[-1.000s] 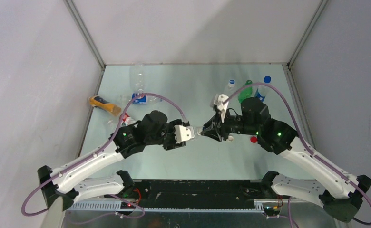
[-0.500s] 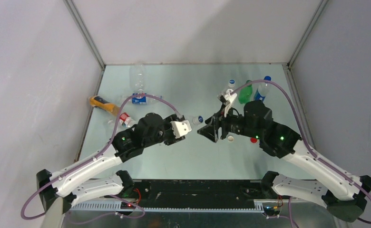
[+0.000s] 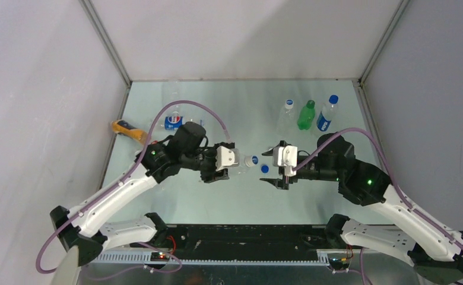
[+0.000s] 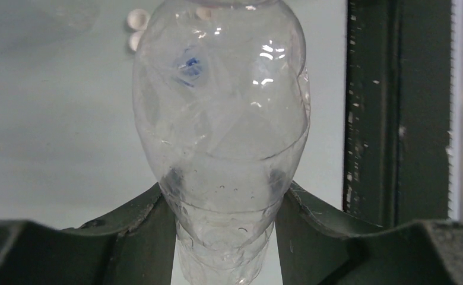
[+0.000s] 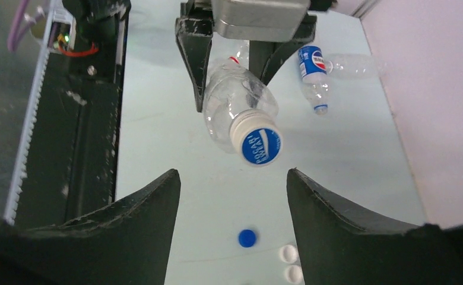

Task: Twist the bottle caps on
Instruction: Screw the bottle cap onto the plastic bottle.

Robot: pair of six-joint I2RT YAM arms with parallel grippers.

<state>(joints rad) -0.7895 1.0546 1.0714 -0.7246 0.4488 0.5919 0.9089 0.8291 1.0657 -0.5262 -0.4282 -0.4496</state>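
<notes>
Your left gripper (image 4: 223, 190): clamped on clear bottle (image 5: 235, 110) | cap (image 5: 260, 145): on, pointing 3 o'clock in top view | your right gripper (image 5: 232, 178): jaws apart, empty, near cap at its 3 o'clock

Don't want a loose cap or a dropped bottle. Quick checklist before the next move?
1. Cap seated on the clear bottle: ok; how tight, cannot tell.
2. Left gripper shut on the clear bottle: ok.
3. Right gripper open, empty, clear of the cap: ok.
4. Spare blue cap and white caps lying loose below the right gripper: ok.
5. Blue-labelled bottle lying down, capped or not: cannot tell.
</notes>
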